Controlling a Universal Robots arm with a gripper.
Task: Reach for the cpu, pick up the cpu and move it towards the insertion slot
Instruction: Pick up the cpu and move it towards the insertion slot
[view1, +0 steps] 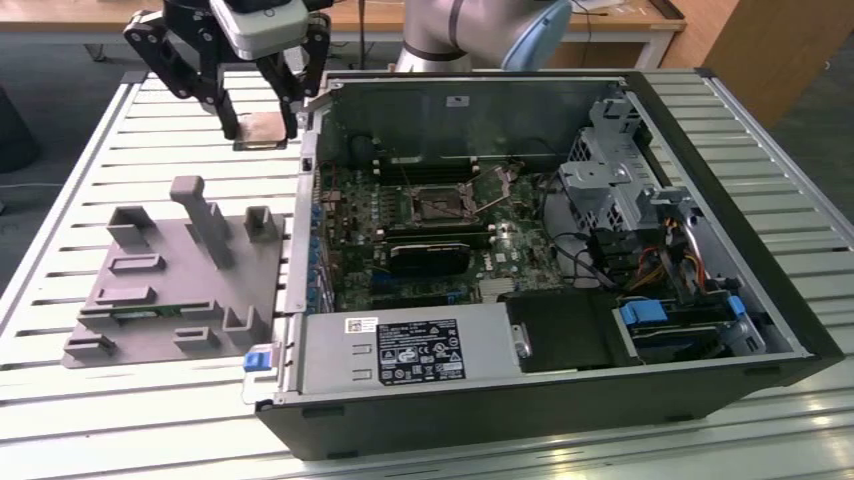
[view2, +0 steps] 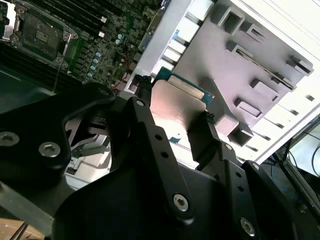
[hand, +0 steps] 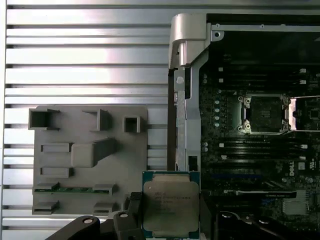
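- Gripper (view1: 263, 128): fingers pinch the cpu (hand: 171, 206) by opposite edges, holding it flat above the slatted table (view1: 160, 150).
- Grey tray (hand: 90, 155): beneath, beside the open computer case (view1: 747, 230).
- Insertion slot (hand: 265, 114): farther off, inside the case.

Looks like a robotics lab or electronics assembly workshop. Shown by a slatted aluminium tabletop (view1: 120, 400) carrying an opened computer case (view1: 747, 180) with bare green circuit board (view1: 400, 200) and a grey fixture tray (view1: 147, 300). Behind it, wooden desks (view1: 627, 15) and a robot arm (view1: 467, 30).
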